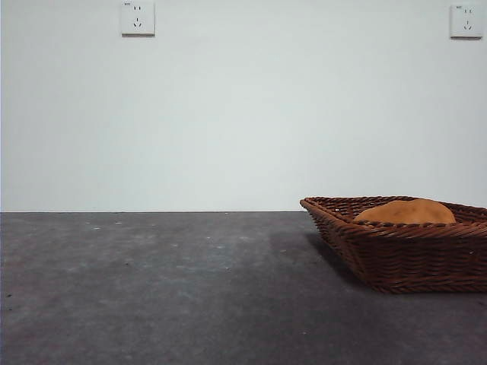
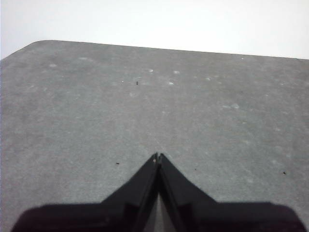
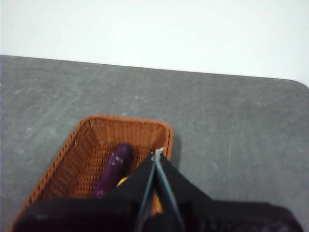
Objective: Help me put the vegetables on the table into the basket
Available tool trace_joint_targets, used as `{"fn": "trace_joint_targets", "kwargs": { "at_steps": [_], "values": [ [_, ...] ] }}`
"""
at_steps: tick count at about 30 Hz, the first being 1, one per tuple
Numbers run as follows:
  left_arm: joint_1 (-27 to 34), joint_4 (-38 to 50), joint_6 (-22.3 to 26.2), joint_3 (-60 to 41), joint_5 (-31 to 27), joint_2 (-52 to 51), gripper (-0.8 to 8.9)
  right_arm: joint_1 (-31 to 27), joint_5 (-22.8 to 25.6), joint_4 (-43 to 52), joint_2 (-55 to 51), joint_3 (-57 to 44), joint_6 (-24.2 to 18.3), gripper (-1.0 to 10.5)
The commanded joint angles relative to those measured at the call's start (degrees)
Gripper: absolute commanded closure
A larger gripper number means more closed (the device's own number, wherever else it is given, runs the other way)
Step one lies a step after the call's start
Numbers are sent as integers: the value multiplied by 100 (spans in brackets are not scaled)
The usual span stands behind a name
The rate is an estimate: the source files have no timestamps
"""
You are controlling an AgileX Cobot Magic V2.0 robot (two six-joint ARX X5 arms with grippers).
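Observation:
The brown wicker basket [image 1: 403, 255] stands on the dark grey table [image 1: 152, 289] at the right of the front view, with the orange-brown potato [image 1: 407, 211] lying inside it. From the right wrist, the basket [image 3: 125, 119] holds the purple eggplant [image 3: 116, 166], and a small yellow piece of corn [image 3: 122, 181] peeks out beside my jaws. My right gripper [image 3: 157, 153] hangs above the basket, shut and holding nothing. My left gripper [image 2: 158, 155] is shut over bare table [image 2: 96, 96], away from the basket. Neither arm shows in the front view.
A white wall with two sockets [image 1: 138, 17] rises behind the table. The table's far edge [image 2: 145, 46] and a rounded corner show in the left wrist view. Grey tabletop [image 3: 241, 121] lies beside the basket.

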Motion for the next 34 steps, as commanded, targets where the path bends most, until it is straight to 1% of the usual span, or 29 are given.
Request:
{"fn": "trace_joint_targets", "kwargs": {
  "at_steps": [1, 9, 15, 18, 24, 26, 34],
  "values": [
    [20, 35, -20, -59, 20, 2, 817, 4, 2, 444, -367, -798, 162, 946],
    [20, 35, -20, -59, 22, 2, 817, 197, 87, 887, -1373, -2194, 181, 947],
    [20, 35, -20, -59, 22, 2, 817, 376, 199, 896, -2048, -2793, 184, 946],
    [20, 35, -20, -59, 20, 2, 817, 431, 286, 892, -2282, -2994, 186, 946],
    [20, 35, -20, -59, 20, 2, 817, 455, 286, 890, -2695, -3377, 188, 946],
    [20, 35, -20, -59, 22, 2, 817, 455, 286, 892, -2815, -3497, 254, 947],
    [20, 35, -20, -59, 22, 4, 817, 455, 323, 979, -2804, -3547, 317, 946]
  ]
}}
